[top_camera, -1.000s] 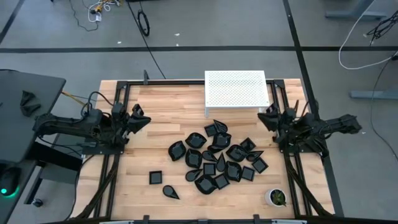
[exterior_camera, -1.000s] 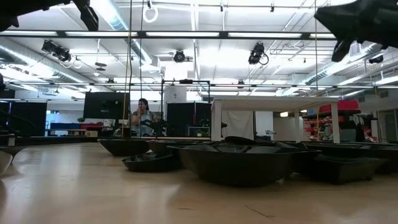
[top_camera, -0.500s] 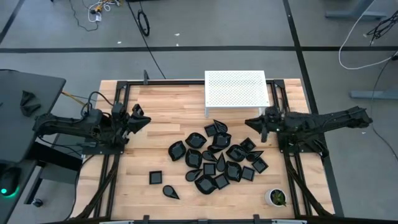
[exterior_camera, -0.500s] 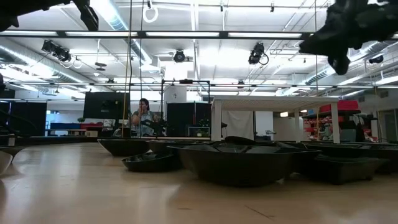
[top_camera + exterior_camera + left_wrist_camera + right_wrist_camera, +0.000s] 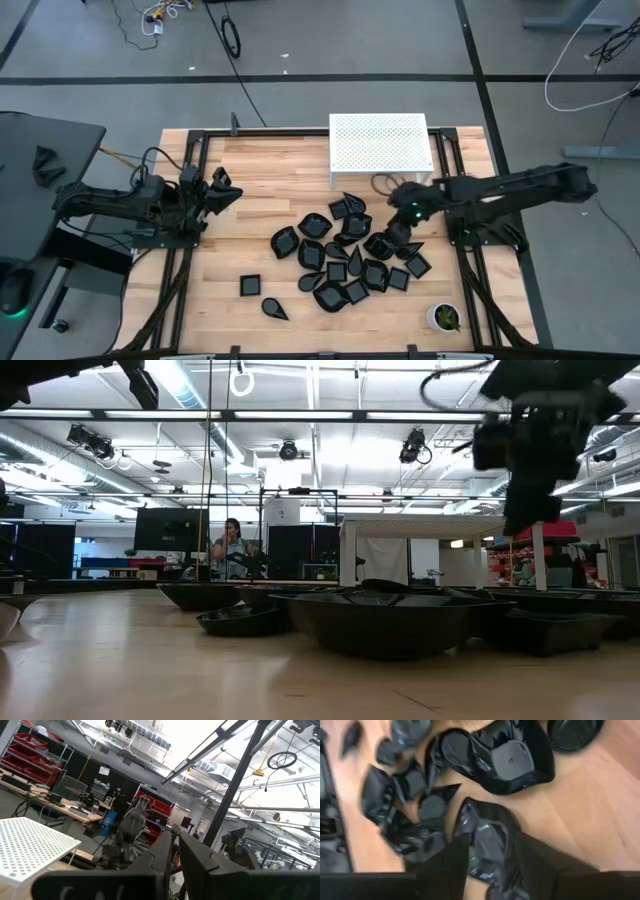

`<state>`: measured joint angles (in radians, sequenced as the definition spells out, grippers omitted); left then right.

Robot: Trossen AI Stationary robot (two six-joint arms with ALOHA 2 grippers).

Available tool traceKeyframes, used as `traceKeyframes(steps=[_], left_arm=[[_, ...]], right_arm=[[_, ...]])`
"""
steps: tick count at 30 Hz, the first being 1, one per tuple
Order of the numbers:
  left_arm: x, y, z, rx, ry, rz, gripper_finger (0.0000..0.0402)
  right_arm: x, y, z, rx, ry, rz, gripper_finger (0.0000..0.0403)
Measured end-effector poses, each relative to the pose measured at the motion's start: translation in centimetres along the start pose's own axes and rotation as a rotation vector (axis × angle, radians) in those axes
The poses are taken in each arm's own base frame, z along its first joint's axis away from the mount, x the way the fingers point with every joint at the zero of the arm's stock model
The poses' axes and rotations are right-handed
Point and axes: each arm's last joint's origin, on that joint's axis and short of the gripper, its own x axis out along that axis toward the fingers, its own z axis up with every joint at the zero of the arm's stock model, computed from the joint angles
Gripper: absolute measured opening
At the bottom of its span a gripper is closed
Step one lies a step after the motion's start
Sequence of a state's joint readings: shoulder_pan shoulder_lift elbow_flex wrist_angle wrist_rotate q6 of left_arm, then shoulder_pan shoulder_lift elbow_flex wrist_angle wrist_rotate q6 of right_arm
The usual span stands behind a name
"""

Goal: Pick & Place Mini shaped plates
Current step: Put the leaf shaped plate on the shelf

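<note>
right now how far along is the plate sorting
Barely started. Two mini shaped plates sit apart on the left of the table; nothing shows on the white perforated stand. The right gripper hangs open over the main pile, nothing grasped. The left gripper waits at its edge. Nearly all remain.

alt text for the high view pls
The right gripper reaches over a pile of mini shaped plates at the middle of a wooden table; the left gripper waits at the left edge, away from a white perforated stand.
</note>
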<state>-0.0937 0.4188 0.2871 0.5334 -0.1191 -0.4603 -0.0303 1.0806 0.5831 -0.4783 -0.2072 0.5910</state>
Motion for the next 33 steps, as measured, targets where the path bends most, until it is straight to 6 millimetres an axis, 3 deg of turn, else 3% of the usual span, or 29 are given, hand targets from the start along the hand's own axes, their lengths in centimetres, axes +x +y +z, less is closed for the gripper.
traceKeyframes(steps=[9,18,33], left_arm=[[0.0,0.0,0.0,0.000,0.000,0.000,0.0042],[0.0,0.0,0.0,0.000,0.000,0.000,0.0042],[0.0,0.0,0.0,0.000,0.000,0.000,0.0042]], right_arm=[[3.3,-1.0,0.3,-0.114,0.122,-0.044,0.0157],[4.7,-1.3,0.8,-0.239,0.103,-0.076,0.0135],[6.0,-1.7,0.5,-0.235,0.164,-0.076,0.0095]])
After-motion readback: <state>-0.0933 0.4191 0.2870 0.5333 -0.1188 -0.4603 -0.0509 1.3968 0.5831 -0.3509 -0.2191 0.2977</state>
